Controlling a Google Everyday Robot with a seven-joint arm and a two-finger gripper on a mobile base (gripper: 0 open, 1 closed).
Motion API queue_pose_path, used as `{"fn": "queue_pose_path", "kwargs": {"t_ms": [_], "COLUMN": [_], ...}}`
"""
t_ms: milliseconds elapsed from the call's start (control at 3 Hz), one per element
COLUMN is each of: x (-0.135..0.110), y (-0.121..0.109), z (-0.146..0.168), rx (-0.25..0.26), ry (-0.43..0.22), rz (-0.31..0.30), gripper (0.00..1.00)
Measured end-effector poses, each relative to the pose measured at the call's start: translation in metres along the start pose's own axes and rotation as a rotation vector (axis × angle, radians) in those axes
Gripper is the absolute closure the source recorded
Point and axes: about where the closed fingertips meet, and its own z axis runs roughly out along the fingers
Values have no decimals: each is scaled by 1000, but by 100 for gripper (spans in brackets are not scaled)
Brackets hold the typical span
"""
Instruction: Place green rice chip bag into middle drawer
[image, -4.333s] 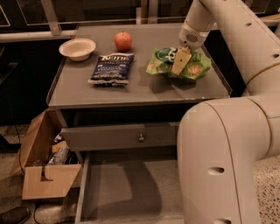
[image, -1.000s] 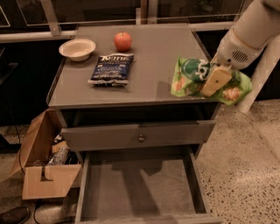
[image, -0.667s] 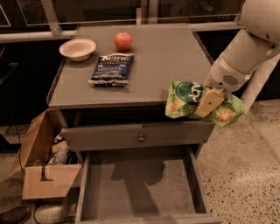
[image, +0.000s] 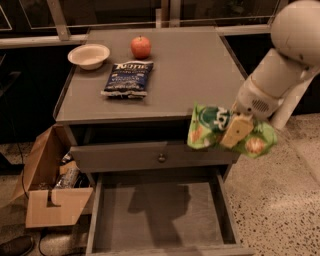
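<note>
- gripper (image: 236, 131) is clamping the green rice chip bag (image: 204, 129) in the air, just off the front right corner of the cabinet (image: 190, 75)
- bag is hanging above the right side of the open middle drawer (image: 200, 220)

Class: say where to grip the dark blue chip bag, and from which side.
Probably its near short edge, from above: the dark blue chip bag lies flat. The gripper, holding the green rice chip bag, hangs at the cabinet's front right.
</note>
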Motion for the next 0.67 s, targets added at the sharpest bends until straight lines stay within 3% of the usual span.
{"fn": "queue_pose_path", "kwargs": {"t_ms": [667], "x": [33], "y": [74], "z": [88], "rx": [-220], "ry": [25], "rz": [71], "gripper": [100]}}
